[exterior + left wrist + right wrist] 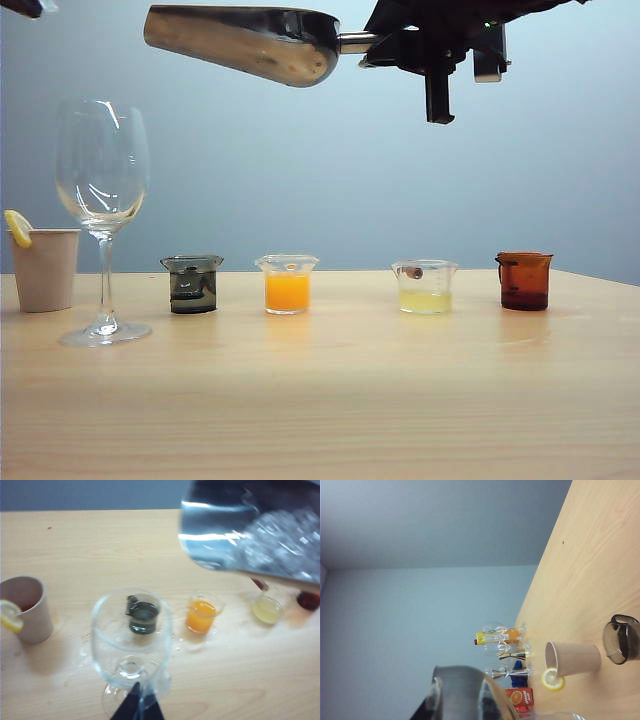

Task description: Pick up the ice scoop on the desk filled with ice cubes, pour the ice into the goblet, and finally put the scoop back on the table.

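- The right gripper (372, 45) sits high at the top of the exterior view, right of centre, its jaws nearly closed around the straight handle of the ice scoop (250, 42)
- The scoop is carried in the air, its long axis lying almost level across the exterior view, handle toward the right gripper and open mouth pointing left toward the goblet's side
- The ice cubes (285, 540) show as whitish chunks inside the scoop's bowl in the left wrist view; none can be seen in the goblet
- The goblet (102, 215) stands upright on the desk (330, 400) at the left, between the paper cup (44, 268) with its lemon slice and the dark beaker (192, 283); its bowl looks empty
- The relation the pour turns on: the goblet's rim lies below and to the left of the scoop's mouth, so the mouth likely has to travel further left and dip before any ice can fall in
- The left gripper (137, 707) is well above the goblet's foot and stem, its jaws closed and clear of the stem; only dark finger tips show in its own wrist view
- The left arm is the nearer one to the goblet, the right arm the one bearing the scoop
- Droplets lie on the wood around the goblet's foot
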